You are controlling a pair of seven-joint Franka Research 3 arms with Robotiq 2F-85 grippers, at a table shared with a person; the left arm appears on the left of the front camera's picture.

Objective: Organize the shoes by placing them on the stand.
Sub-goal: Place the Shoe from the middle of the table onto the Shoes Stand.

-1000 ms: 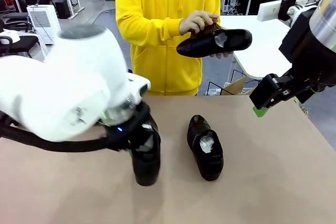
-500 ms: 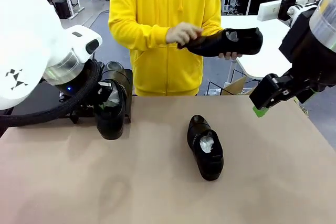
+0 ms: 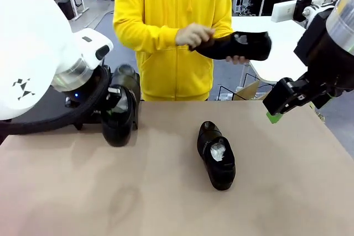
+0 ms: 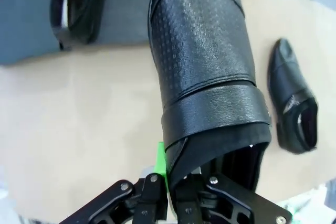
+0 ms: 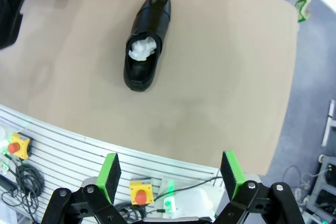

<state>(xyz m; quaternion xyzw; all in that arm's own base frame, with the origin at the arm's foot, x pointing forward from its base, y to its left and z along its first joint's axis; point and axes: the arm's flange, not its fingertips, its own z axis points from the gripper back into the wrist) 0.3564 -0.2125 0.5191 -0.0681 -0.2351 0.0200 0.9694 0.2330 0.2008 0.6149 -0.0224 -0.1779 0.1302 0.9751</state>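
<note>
My left gripper [image 3: 114,105] is shut on the heel end of a glossy black shoe [image 3: 118,119], holding it at the table's back left. In the left wrist view that shoe [image 4: 202,51] rises from the gripper [image 4: 170,169] and reaches toward the dark flat stand [image 4: 26,19], where another paper-stuffed shoe [image 4: 73,3] lies. A third shoe [image 3: 217,156] with white paper inside lies mid-table, also seen as a shoe [image 5: 144,40] below my right gripper [image 5: 170,174]. That right gripper [image 3: 276,106] hangs open and empty above the table's right side. The person holds another shoe [image 3: 235,45] in both hands.
The person in a yellow hoodie [image 3: 166,31] stands at the far edge. A white table [image 3: 276,53] is behind on the right. Below the near table edge are yellow boxes with red buttons [image 5: 139,192] and cables. Bare tabletop [image 3: 287,181] surrounds the lying shoe.
My left arm has lifted its shoe from the table's front middle and carried it to the back left, and is still moving. The person shifted their shoe a little. The right arm stayed still.
</note>
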